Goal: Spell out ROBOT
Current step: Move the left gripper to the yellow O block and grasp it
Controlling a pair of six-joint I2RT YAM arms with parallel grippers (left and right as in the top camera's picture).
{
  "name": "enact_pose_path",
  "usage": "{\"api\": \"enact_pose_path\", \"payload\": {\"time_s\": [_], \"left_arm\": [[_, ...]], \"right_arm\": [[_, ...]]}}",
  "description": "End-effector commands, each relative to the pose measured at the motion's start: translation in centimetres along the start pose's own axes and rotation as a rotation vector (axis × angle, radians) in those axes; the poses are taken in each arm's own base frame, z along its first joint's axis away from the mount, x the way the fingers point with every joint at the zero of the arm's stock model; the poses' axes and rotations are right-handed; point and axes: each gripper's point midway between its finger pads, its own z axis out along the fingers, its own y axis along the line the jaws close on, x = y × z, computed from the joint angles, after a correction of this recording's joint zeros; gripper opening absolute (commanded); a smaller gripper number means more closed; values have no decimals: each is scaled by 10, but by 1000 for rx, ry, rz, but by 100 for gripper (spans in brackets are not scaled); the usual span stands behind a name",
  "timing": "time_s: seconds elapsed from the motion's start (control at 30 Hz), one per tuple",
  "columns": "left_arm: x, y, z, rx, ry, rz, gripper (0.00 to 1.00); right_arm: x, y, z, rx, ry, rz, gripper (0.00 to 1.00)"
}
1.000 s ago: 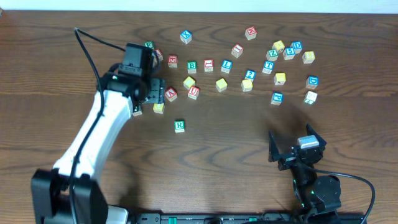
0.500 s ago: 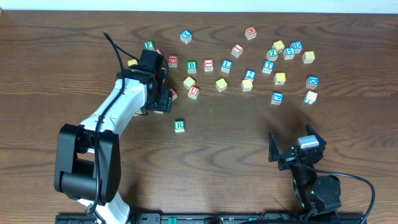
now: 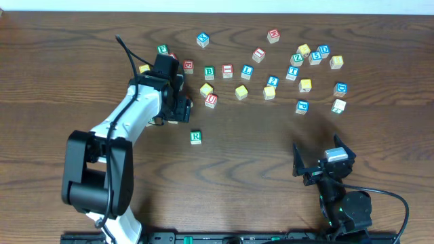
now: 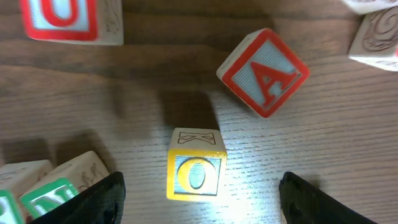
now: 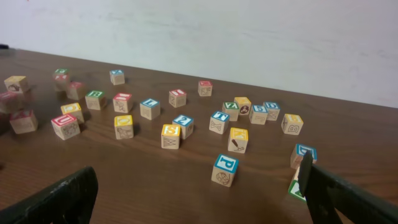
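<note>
Left wrist view: my left jaws hang spread astride the yellow-faced wooden O cube (image 4: 194, 174); next, I reckon, lower and pinch.

Overhead top-down; wrist views low, close.

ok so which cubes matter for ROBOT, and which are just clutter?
For the job: green R cube, green B cube, yellow O cube; remaining letters not legible.
Clutter: red A cube, red U cube, blue L cube, blue P cube.
</note>
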Motion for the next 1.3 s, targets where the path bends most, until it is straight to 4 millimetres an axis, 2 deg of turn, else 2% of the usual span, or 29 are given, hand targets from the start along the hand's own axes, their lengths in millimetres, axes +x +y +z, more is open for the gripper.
{"api": "enact_pose_path", "payload": {"time_s": [0.0, 0.3, 0.63, 0.77, 1.1, 1.27], "left_arm": [[9, -1, 12, 7, 39, 12, 78], [7, -1, 16, 7, 33, 13, 78], [14, 0, 21, 5, 47, 13, 77], [13, 0, 21, 6, 43, 13, 73], [13, 0, 25, 6, 45, 13, 73], [13, 0, 25, 6, 41, 13, 57]], "right_arm": [[1, 2, 0, -11, 1, 16, 99], [1, 2, 0, -11, 1, 15, 99], [1, 2, 0, -11, 1, 15, 99], [1, 2, 0, -11, 1, 15, 99], [1, 2, 0, -11, 1, 15, 99], [1, 3, 0, -12, 1, 15, 99]]}}
